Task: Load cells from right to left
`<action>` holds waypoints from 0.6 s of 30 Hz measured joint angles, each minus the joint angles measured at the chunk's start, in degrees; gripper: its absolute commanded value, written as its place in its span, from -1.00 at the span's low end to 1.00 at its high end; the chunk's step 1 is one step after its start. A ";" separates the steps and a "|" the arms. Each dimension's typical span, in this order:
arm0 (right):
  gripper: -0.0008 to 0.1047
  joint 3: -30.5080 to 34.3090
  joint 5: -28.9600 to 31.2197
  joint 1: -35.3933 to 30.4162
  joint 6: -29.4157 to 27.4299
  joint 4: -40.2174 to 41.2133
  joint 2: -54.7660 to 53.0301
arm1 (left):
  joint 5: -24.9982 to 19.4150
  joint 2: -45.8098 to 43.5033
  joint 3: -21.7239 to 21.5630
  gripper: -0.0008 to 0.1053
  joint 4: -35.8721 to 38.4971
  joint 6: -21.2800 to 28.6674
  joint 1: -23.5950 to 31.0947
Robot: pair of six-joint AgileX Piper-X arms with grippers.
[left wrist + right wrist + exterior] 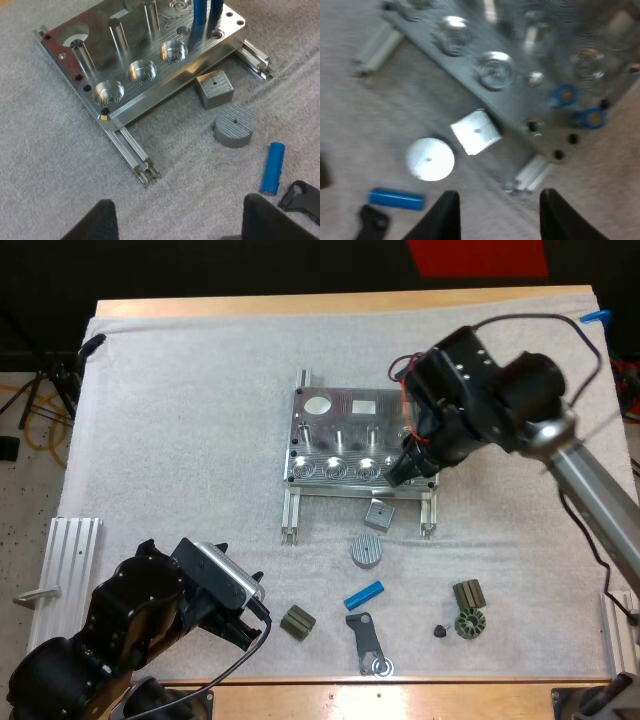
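Fixture, right corner hidden beneath right claw — spread, empty, left claw spread, empty too

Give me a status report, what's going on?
Left gripper open over mat, right gripper open over fixture. Two cells standing at its right end, one loose cell on mat. Nothing in the way.

Black left arm, silver-tubed right arm
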 measured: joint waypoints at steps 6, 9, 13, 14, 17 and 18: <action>-0.27 0.00 -4.72 0.00 0.39 2.70 -5.20 | 1.73 0.00 0.00 0.02 0.00 1.87 0.00; -0.27 0.00 -4.76 0.00 0.39 2.94 -7.96 | 1.87 0.00 0.00 0.02 0.00 2.08 0.00; -0.27 0.00 -4.76 0.00 0.39 3.37 -10.90 | 2.02 0.00 0.00 0.02 0.00 2.08 0.00; -0.27 0.00 -4.76 0.00 0.39 3.44 -11.30 | 2.02 0.00 0.00 0.02 0.00 2.08 0.00; -0.27 0.00 -4.76 0.00 0.39 3.59 -13.15 | 2.02 0.00 0.00 0.02 0.00 2.08 0.00; -0.27 0.00 -4.76 0.00 0.39 3.57 -13.95 | 2.02 0.00 0.00 0.02 0.00 2.08 0.00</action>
